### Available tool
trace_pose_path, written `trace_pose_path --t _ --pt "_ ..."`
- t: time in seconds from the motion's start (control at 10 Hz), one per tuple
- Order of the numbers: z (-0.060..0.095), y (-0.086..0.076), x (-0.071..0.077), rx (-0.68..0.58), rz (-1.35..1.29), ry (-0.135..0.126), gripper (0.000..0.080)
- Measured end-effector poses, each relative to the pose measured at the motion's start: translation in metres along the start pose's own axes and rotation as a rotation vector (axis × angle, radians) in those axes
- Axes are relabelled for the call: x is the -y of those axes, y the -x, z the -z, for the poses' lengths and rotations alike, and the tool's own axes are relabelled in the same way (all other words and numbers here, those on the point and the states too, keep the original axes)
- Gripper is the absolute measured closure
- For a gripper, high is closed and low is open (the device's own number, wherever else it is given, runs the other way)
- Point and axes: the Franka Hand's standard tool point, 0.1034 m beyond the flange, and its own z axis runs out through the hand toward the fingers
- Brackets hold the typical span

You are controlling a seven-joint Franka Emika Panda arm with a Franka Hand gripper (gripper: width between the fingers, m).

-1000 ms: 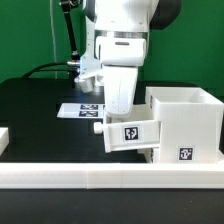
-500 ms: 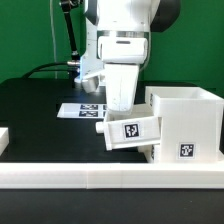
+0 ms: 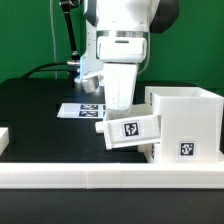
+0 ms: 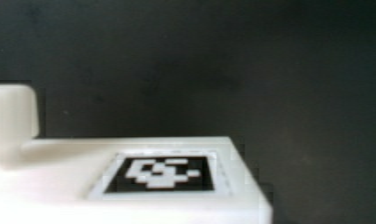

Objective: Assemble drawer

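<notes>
Sliding the tilted tray (image 3: 131,132) into the housing (image 3: 186,122), we should level it first. Our gripper (image 3: 121,106) seems clamped on the tray's rear wall, though its fingers are hidden from us.

the exterior view sits low and close at the near edge of the black table (image 3: 35,110), looking level across it toward the green backdrop (image 3: 25,30) at the far side. the long white border wall (image 3: 110,178) runs along the near edge, just in front of the lens. the arm (image 3: 125,45) fills the middle of this view and is cut off above.

the wrist view rides on the arm and looks down from very near, its picture soft and blurred. it takes in only a white tray (image 4: 123,170) with one square tag (image 4: 162,172) and bare dark table beyond.

both views share that tagged tray (image 3: 130,132), which the exterior view shows tilted beside the tall housing (image 3: 190,125) on its right.
</notes>
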Motion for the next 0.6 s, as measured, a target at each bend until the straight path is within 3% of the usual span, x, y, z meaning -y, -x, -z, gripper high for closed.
trace_pose_path --t 0.2,0.6 --pt "0.0008 -0.0021 -0.0078 0.036 0.032 -0.052 0.0758" --pt "0.0014 -0.0054 -0.0061 0.046 -0.003 -0.063 0.0758"
